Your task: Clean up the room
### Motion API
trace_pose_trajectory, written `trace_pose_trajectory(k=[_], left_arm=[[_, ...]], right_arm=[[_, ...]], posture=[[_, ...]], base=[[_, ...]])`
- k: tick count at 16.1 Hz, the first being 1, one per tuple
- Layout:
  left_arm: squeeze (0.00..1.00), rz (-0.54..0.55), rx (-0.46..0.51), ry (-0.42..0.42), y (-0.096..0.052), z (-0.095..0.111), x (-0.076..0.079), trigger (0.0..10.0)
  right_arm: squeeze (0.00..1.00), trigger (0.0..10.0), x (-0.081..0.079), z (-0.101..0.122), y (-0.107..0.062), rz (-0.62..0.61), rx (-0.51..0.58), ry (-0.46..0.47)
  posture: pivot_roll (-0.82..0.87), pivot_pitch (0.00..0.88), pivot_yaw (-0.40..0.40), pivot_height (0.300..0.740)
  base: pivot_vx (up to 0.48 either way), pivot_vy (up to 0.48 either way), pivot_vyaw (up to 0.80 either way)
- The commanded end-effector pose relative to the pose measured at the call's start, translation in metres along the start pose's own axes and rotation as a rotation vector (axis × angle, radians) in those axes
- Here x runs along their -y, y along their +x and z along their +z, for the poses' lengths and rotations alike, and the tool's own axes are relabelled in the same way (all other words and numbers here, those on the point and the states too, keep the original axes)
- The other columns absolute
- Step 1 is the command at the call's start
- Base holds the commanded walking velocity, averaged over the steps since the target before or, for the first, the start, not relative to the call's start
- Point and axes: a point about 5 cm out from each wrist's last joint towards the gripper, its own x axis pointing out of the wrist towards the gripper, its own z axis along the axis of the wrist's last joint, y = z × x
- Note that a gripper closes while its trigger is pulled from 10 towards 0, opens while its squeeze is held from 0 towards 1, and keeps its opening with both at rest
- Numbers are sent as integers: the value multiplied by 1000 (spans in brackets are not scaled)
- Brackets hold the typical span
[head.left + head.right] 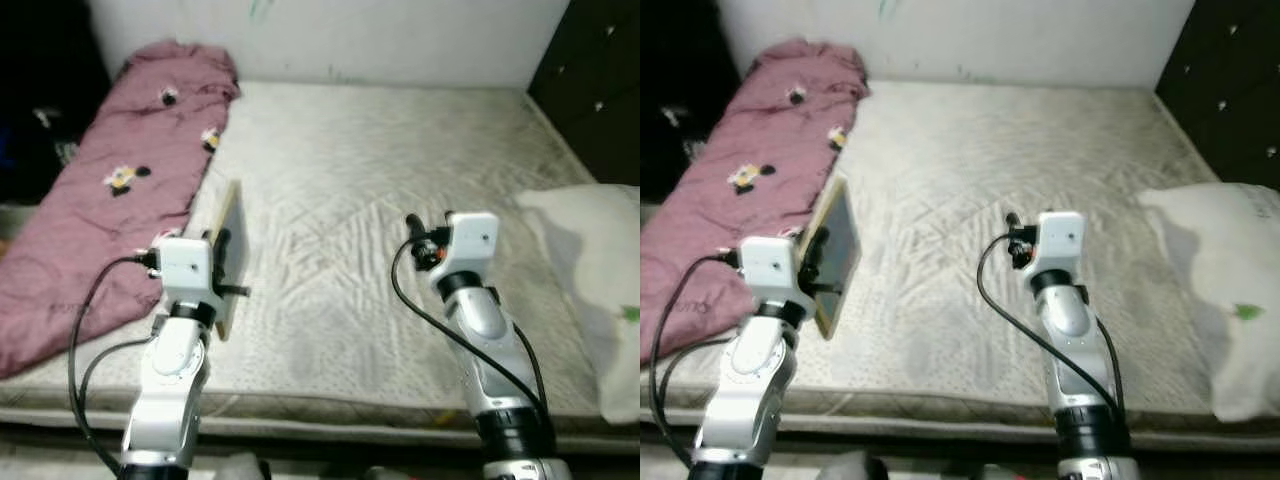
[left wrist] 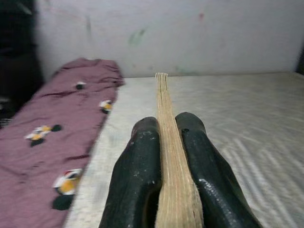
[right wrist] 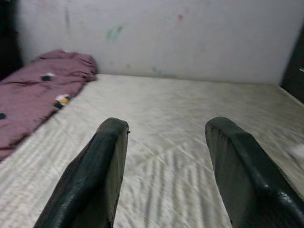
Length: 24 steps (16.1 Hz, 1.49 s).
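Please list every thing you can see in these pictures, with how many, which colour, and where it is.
mattress: one, off-white, bare, in front of the robot.
blanket: one, dusty pink with small flower prints, along the mattress's left side.
pillow: one, white, at the mattress's right edge.
wall: white, behind the mattress.
dark furniture: black, far right.
flat board: one, tan, thin, held on edge above the mattress near the blanket.
left claw: black fingers shut on the flat board.
right claw: black fingers apart, empty, over the mattress.

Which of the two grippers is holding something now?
The left gripper: shut on a thin tan board held on edge. The right gripper is open.
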Motion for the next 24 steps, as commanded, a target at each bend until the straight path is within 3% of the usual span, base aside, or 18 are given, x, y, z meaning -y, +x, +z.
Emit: trace_pose_trajectory(k=[1, 24], left_arm=[[0, -27, 43, 11, 2, 10, 4, 10000], [0, -36, 78, -11, 5, 16, 2, 10000]], right_arm=[[0, 10000, 4, 1, -1, -16, 4, -5], [0, 10000, 0, 1, 4, 3, 14, -13]], posture=[[-58, 0, -11, 740], [-55, 0, -9, 740]], base=[[0, 0, -712], [0, -319, -29]])
